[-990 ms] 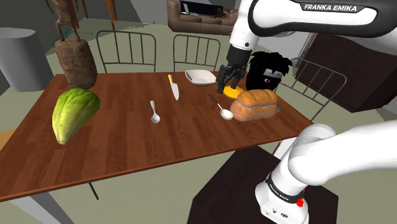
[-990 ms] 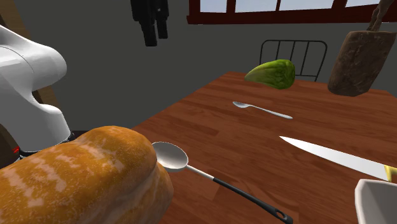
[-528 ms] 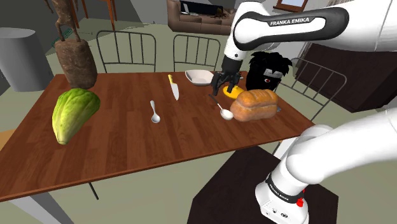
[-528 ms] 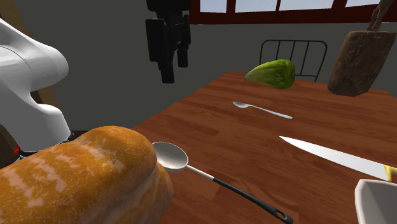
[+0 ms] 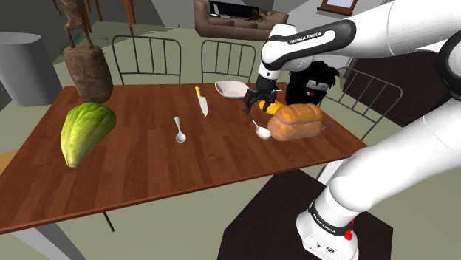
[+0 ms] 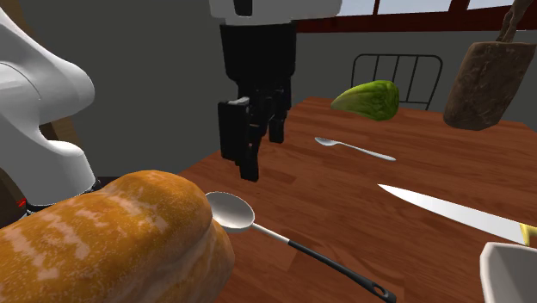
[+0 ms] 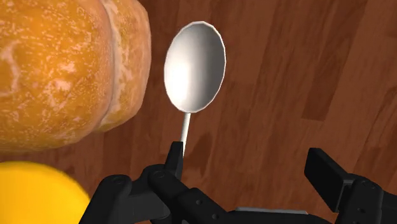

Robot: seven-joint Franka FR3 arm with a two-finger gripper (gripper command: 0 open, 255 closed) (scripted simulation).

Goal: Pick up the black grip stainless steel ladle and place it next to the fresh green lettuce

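The step in hand looked like the approach for the pick: the gripper (image 7: 249, 172) hung over the ladle (image 7: 195, 67) with its two black fingers spread wide and nothing between them touched, so no grasp had been made. The ladle lay flat on the wooden table (image 5: 162, 170) directly under the hand. Its shiny bowl lay ahead of the fingertips, and its thin pale shaft ran back toward the gripper and passed out of sight behind one finger rather than midway between the two. The black grip was hidden beneath the hand in the wrist view. A bread loaf (image 7: 63, 70) sat just beside the ladle's bowl, on the same side as that finger, and a yellow object (image 7: 32, 191) lay close by the gripper on that side too. The lettuce (image 5: 85, 131) rested well away from the gripper, toward the far end of the table, with a small spoon (image 5: 179, 131) and a knife (image 5: 202, 101) lying in between. As a judgement, the next move called for a small sideways shift to centre the handle in the gap, then a straight descent and a close on the grip. The loaf left little room on one side. The arm arched high from its stand, the forearm reaching across above the table and the wrist bent so that the hand pointed down, fingertips above the wood and not yet at the ladle's level.
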